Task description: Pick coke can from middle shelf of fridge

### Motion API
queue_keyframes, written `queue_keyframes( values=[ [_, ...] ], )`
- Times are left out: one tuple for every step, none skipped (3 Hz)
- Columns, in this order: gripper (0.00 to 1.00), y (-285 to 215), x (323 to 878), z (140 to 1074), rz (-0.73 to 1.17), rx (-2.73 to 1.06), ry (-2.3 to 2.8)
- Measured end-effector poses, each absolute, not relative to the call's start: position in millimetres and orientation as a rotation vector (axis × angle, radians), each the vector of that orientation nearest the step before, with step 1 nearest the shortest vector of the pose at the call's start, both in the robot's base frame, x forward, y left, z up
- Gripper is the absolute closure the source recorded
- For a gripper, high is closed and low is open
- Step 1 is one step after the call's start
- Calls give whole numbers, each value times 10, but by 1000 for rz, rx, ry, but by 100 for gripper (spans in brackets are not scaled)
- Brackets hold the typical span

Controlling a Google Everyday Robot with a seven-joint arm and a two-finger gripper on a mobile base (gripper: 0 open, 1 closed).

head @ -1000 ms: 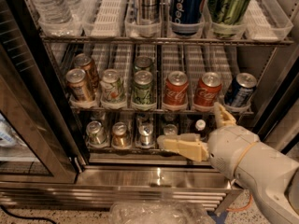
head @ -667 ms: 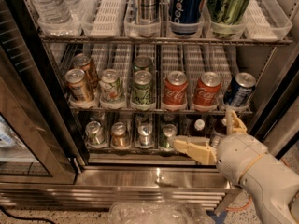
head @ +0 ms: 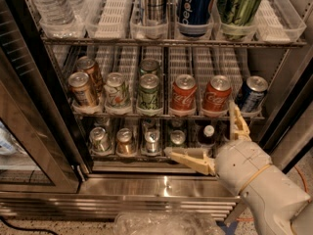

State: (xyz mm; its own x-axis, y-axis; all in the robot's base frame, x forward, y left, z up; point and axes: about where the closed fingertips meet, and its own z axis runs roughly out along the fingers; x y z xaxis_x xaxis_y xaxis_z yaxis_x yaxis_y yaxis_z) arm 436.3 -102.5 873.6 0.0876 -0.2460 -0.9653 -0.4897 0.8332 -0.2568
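My gripper (head: 201, 130) hangs below the front edge of the middle shelf (head: 122, 114), toward that worktop's right end, jaws spread wide apart and empty. The nearer coke can (head: 216, 94) stands on the front edge just above them, seemingly clear of the upper jaw.

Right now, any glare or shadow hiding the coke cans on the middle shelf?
Camera view: no; left coke can and right coke can are evenly lit, script readable. Camera view: bright glare on the fridge base; bottom shelf in shadow. Camera view: gripper, open, low right before the bottom shelf.
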Motion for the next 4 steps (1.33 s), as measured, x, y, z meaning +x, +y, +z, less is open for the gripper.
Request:
queue_keyframes(
  values=[
    [0, -1003, 4382, 8716, 208, -630, 1510],
    [0, -1096, 4479, 8716, 226, -539, 1587],
    [0, -1096, 4480, 8716, 226, -539, 1588],
    [0, -1093, 4510, 8653, 279, -486, 1648]
  ],
)
